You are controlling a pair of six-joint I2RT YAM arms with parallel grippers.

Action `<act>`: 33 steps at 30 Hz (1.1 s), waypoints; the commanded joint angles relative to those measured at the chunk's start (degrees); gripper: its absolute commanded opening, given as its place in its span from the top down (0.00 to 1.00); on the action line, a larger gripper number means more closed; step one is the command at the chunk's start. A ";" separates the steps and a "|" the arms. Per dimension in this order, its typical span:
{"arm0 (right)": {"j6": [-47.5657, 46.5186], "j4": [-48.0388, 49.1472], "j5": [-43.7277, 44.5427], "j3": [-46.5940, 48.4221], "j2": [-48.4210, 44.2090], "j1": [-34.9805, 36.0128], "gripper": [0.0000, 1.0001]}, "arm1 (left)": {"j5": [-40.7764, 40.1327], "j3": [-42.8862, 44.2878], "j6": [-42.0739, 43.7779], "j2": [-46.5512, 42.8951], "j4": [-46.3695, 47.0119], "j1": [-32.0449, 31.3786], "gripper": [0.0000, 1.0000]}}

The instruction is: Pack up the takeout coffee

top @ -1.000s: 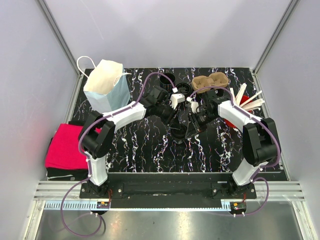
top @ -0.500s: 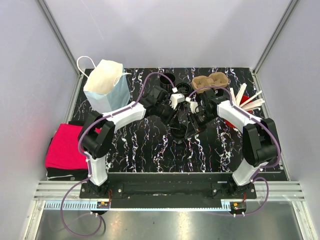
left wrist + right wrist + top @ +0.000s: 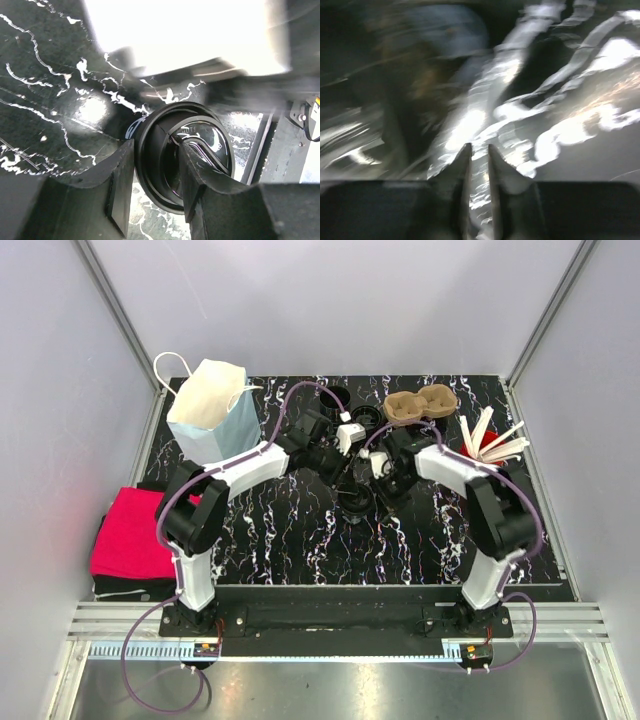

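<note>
A black takeout coffee cup (image 3: 356,503) with a black lid (image 3: 200,145) stands on the marble table at mid-centre. My left gripper (image 3: 349,483) is shut on its rim: in the left wrist view (image 3: 152,190), one finger (image 3: 117,185) is outside the cup wall and the other (image 3: 205,185) lies over the lid. My right gripper (image 3: 386,478) hangs just right of the cup, shut and empty; its view (image 3: 479,150) is blurred. A brown cardboard cup carrier (image 3: 421,403) lies at the back. A pale blue paper bag (image 3: 208,412) stands open at back left.
Two more black cups (image 3: 336,396) (image 3: 365,416) sit at the back centre. Wooden stirrers (image 3: 493,437) lie on a red holder at the right. A red cloth (image 3: 130,533) on a dark pile lies off the table's left edge.
My right gripper has moved down beside the cup, and its wrist has swung left. My left gripper has stayed on the cup.
</note>
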 commanded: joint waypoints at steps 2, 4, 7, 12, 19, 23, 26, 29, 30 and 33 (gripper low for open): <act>-2.02 11.55 15.12 -1.15 5.33 1.02 0.84 | -8.91 -4.52 4.48 6.17 -6.97 -0.95 0.60; -2.81 11.37 15.03 -1.15 4.11 1.02 0.84 | -8.82 -4.52 4.39 6.26 -6.97 -0.69 0.60; -4.66 11.11 14.77 -1.32 0.16 1.02 0.84 | -8.38 -4.60 4.39 6.08 -6.88 -0.51 0.60; -5.98 9.89 12.66 -1.68 -6.34 -0.12 0.80 | -8.20 -4.08 4.21 5.21 -6.79 -0.16 0.59; -6.07 6.37 -2.09 0.61 -10.49 -4.78 0.66 | -7.32 -2.41 4.39 2.83 -7.23 0.54 0.48; -4.66 5.75 -5.62 1.49 -9.09 -4.87 0.52 | -6.36 -0.83 4.30 2.30 -7.84 0.54 0.41; -3.61 5.66 -8.08 2.19 -7.41 -4.96 0.44 | -5.74 0.67 4.21 1.69 -8.37 0.54 0.36; -2.73 5.22 -10.54 3.24 -5.57 -4.96 0.41 | -5.48 1.72 4.13 0.98 -8.55 0.63 0.34; -2.55 4.96 -10.90 3.59 -5.30 -4.96 0.40 | -5.39 2.25 4.21 0.81 -8.64 0.63 0.32; -2.03 4.17 -12.39 4.74 -3.99 -5.05 0.38 | -5.12 3.30 3.78 0.63 -8.64 0.89 0.30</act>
